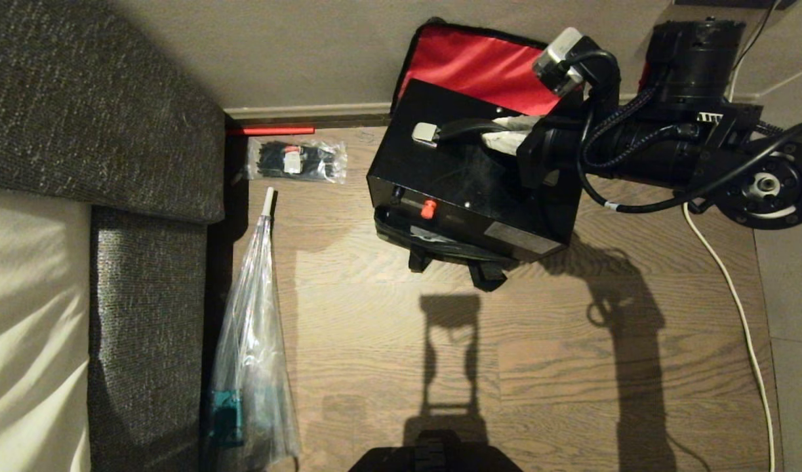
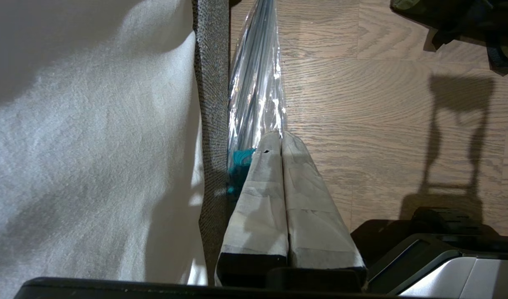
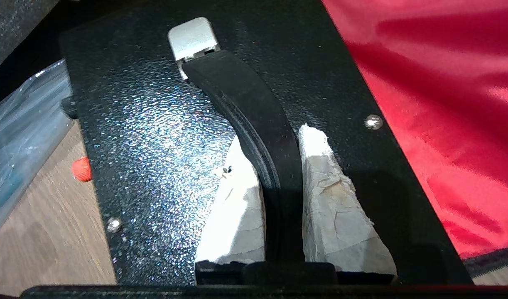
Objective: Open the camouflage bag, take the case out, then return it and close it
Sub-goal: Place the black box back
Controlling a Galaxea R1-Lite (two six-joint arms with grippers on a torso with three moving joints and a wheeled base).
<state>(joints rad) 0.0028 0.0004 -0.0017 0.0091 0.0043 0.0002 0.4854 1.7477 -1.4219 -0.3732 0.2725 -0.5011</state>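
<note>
This looks like a room in a home. The floor (image 1: 538,341) is made of brown wood boards. A plain wall (image 1: 296,52) stands at 12 o'clock, with a pale strip (image 1: 309,110) along its bottom edge. At 9 o'clock there is a sofa (image 1: 99,105) with rough dark grey cloth and a soft cream cushion (image 1: 27,328). A folded see-through umbrella (image 1: 253,341) lies on the floor just beside the sofa, at about 7 o'clock. A white cable (image 1: 735,308) runs over the floor at 3 o'clock.
</note>
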